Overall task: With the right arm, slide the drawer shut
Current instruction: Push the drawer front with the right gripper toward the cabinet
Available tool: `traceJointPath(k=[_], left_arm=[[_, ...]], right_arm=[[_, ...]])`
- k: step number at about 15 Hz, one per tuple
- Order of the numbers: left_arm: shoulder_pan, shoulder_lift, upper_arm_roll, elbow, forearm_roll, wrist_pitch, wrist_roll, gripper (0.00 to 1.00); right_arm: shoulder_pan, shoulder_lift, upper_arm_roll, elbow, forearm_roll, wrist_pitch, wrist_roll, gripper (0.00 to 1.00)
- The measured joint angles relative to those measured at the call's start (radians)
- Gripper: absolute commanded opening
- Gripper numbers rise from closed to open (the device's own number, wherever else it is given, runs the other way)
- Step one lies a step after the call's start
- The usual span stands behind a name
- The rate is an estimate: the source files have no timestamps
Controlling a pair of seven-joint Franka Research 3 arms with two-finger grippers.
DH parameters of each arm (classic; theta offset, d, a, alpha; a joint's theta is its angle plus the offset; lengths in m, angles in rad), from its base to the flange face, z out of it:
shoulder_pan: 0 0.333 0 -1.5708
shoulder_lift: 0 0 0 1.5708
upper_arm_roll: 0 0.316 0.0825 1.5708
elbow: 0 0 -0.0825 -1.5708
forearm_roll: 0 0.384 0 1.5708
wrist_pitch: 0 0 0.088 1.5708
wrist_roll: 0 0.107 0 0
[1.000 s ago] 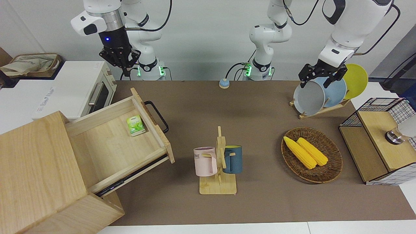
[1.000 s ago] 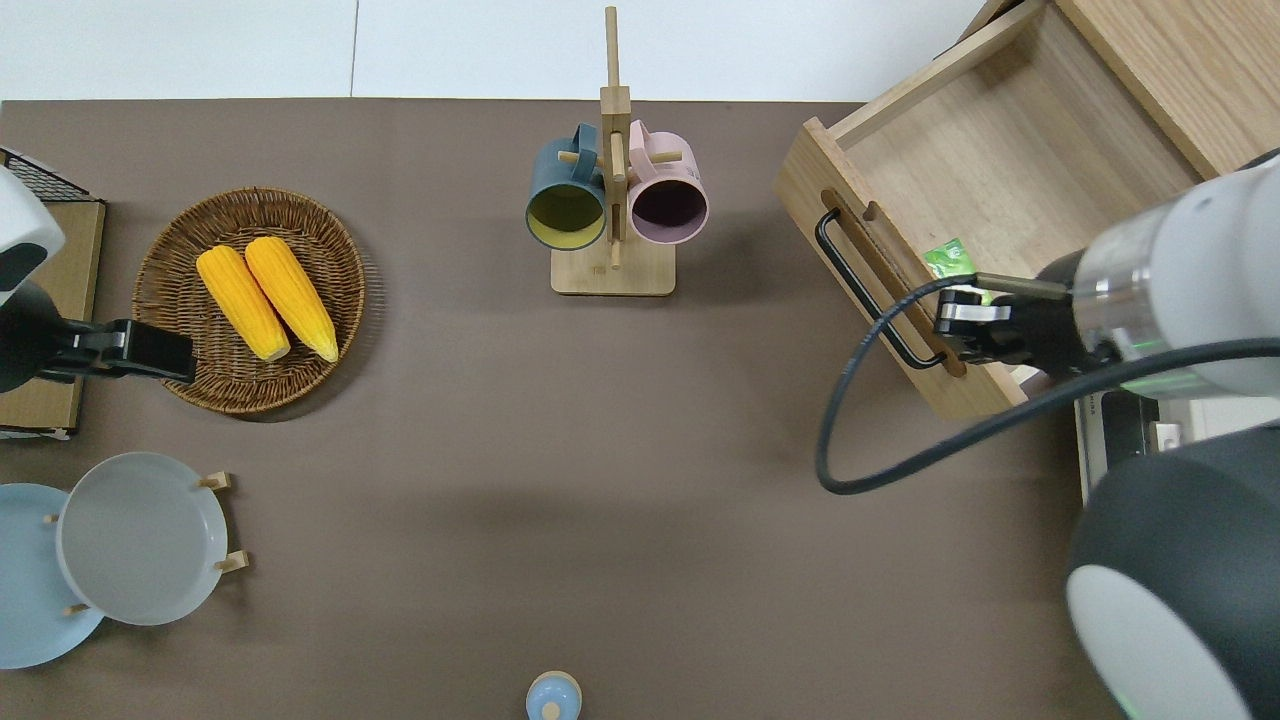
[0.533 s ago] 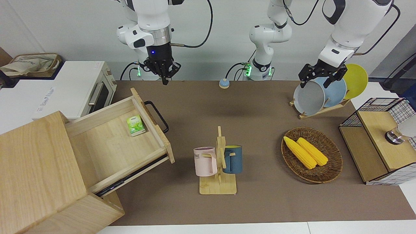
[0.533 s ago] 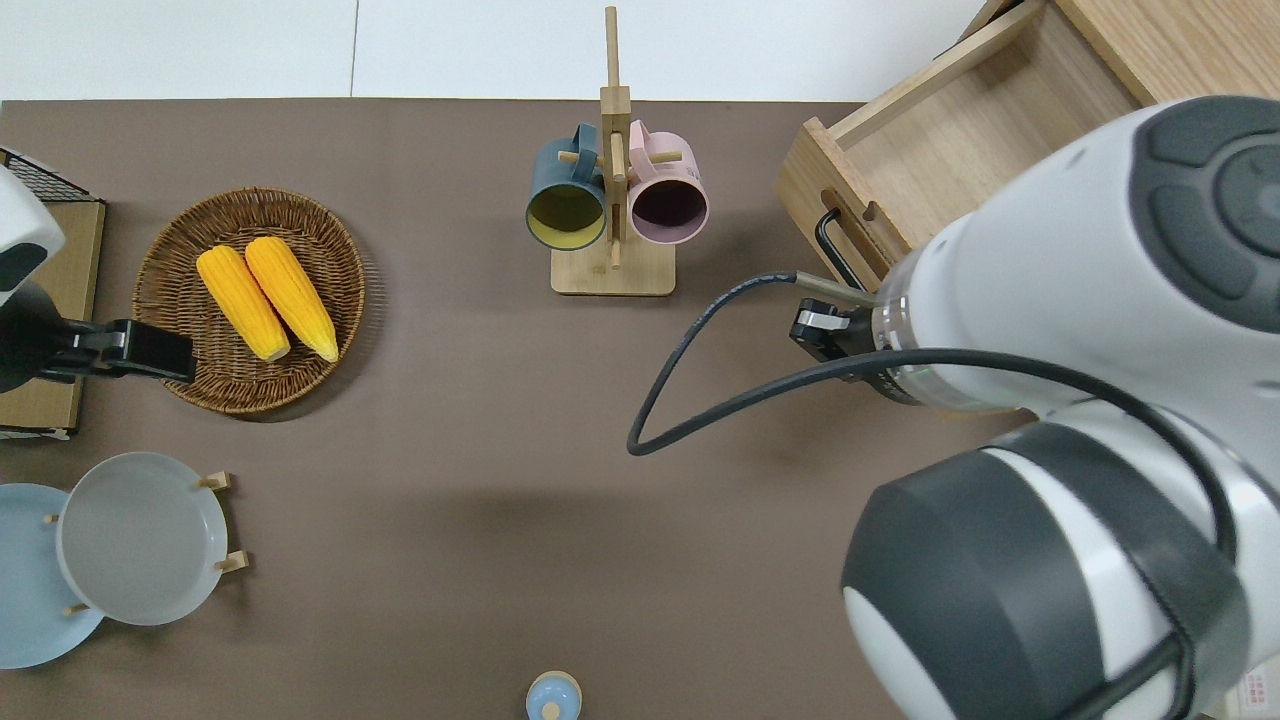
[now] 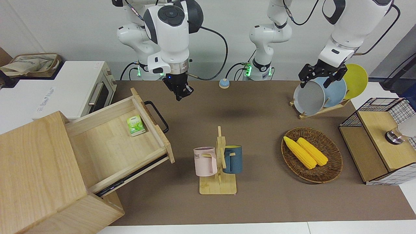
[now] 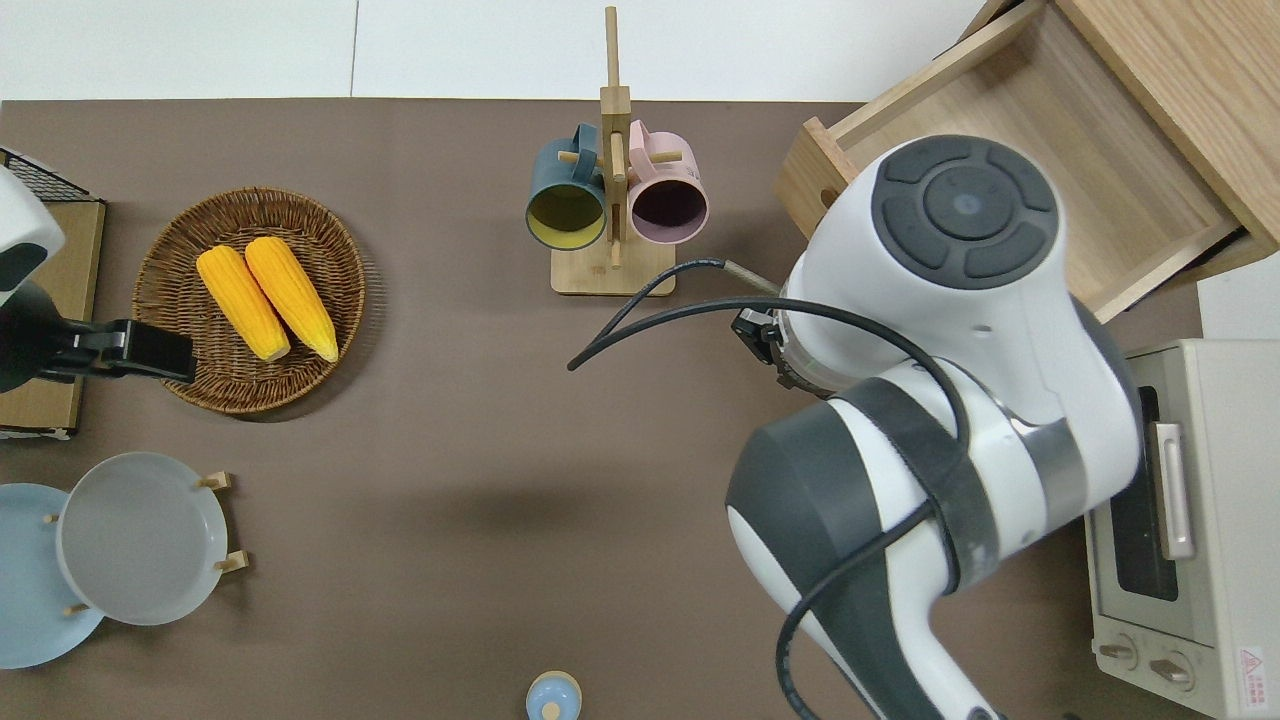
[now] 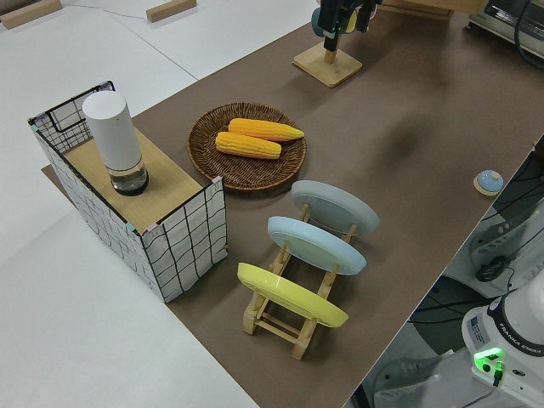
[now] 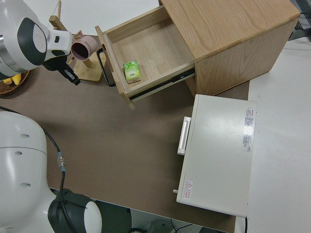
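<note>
The drawer stands pulled far out of the big wooden cabinet at the right arm's end of the table. Its front panel carries a black bar handle. A green packet lies inside by the front panel, and the right side view shows the same packet and handle. My right gripper is shut with nothing in it. It hangs over the bare mat in front of the drawer's panel, apart from the handle. In the overhead view the arm partly hides it. The left arm is parked.
A mug rack with a pink and a blue mug stands mid-table. A basket of corn, a plate rack and a wire-mesh box sit toward the left arm's end. A white oven stands beside the cabinet.
The right arm has swung from above the drawer's handle corner out over the mat toward the table's middle, and the gripper has come lower. The drawer has not moved.
</note>
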Motion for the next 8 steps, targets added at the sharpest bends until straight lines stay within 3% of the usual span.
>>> traceJointPath(k=[4, 8], left_arm=[[0.0, 0.0, 0.0, 0.0, 0.0, 0.0, 0.0, 0.99], [0.0, 0.0, 0.0, 0.0, 0.0, 0.0, 0.0, 0.99]], right_arm=[[0.014, 0.032, 0.001, -0.046, 0.0, 0.06, 0.108, 0.0], [0.015, 0.064, -0.001, -0.049, 0.0, 0.07, 0.155, 0.0]])
